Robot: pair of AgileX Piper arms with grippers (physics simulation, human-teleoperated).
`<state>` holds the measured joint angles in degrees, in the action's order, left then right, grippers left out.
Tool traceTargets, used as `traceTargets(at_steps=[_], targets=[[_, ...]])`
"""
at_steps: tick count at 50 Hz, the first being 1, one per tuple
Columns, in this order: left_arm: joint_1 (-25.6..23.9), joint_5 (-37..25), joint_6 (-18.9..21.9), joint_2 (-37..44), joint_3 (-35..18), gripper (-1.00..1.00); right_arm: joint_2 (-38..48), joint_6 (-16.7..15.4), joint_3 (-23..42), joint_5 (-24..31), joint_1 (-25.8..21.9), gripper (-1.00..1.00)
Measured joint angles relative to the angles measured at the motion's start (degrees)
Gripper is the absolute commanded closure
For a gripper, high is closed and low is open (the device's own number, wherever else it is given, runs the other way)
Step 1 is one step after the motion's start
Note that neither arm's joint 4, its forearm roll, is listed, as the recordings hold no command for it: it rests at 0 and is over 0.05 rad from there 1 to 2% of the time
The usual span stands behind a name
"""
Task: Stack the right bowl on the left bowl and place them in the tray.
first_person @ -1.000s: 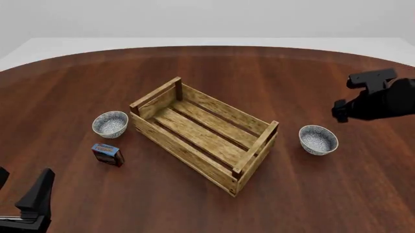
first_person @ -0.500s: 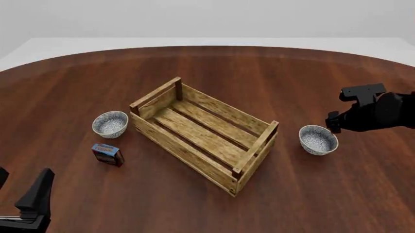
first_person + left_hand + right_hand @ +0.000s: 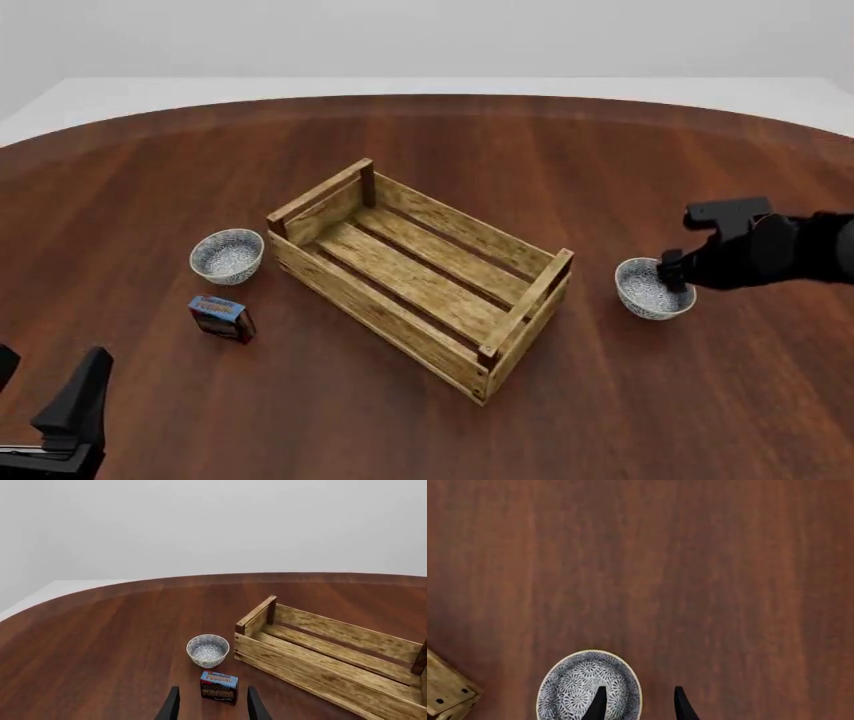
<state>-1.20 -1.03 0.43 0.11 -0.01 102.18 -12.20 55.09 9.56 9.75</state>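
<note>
The right gripper [image 3: 637, 705] hangs over the right bowl [image 3: 653, 288], its fingers spread apart: one tip sits above the bowl's patterned inside, the other just outside the rim, gripping nothing. The bowl holds nothing. Beyond it, to the gripper's left, stands the tray [image 3: 416, 274], bare slats inside. Past the tray sits the left bowl [image 3: 227, 255], also unfilled, beside a small box [image 3: 220, 317]. The left gripper [image 3: 211, 707] waits well apart, fingers spread.
</note>
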Motion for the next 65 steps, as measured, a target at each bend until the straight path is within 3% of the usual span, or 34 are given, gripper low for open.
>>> traceTargets(at_steps=[27,28,65], targets=[[0.1,-0.1,0.0,0.0,0.0,-1.0,4.8,0.8,-1.8,-4.3,0.0,-1.0],[0.1,-0.1,0.0,0.1,0.0,-1.0,4.9,0.9,-1.9,-4.4,-0.1,1.0],[0.3,-0.1,-0.4,0.0,0.0,-1.0,-2.3,2.1,-2.3,-1.7,-1.4,1.0]])
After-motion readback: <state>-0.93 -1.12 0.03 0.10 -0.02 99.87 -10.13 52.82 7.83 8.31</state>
